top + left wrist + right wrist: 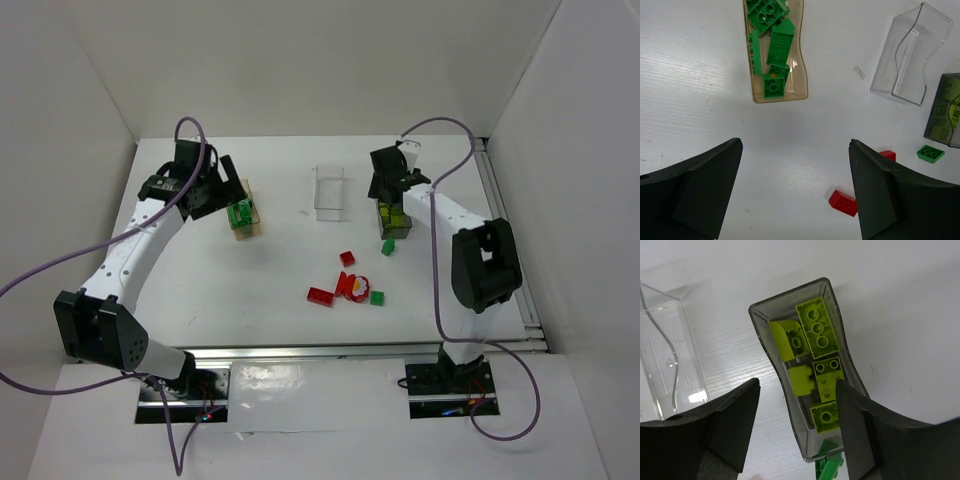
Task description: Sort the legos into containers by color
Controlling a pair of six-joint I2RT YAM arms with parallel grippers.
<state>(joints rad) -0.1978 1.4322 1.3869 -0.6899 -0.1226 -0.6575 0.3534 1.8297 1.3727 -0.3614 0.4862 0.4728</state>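
Spread empty, my left gripper faces green bricks in the tan bin; right gripper, yellow-green bricks in the smoky bin.

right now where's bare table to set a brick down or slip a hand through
Bare: the strip between the orange-tan bin and the clear bin, and the near-left table beside the red bricks. Crowded: from the red bricks up past a loose green brick to the dark grey bin.

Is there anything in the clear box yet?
No, the clear box holds nothing; the red bricks lie outside it.
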